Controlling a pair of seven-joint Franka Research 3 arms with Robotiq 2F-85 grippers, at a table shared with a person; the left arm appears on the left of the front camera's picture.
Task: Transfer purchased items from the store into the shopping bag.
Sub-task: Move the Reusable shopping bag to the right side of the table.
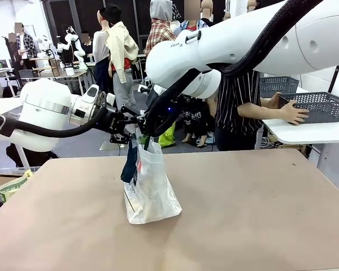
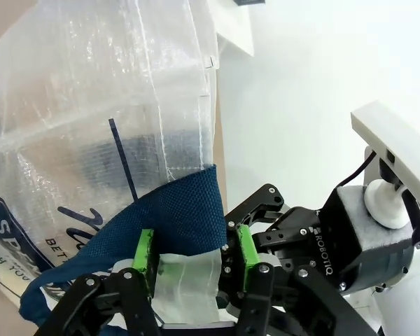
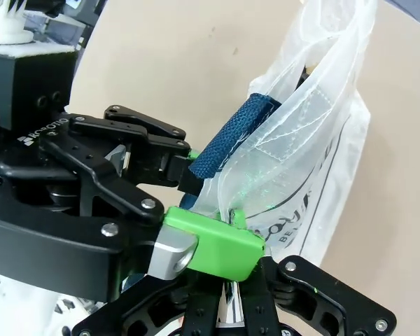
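At the middle of the table your shopping bag stands upright, long axis vertical, mouth up, hanging just below both claws. Your left claw is partly spread, its green pads on either side of the bag's rim and blue handle strap. Your right claw is clenched tight, pinching the translucent rim. Across the table, a mannequin's hands reach out by the dark lattice basket.

A mannequin in a striped shirt stands beyond the brown table.
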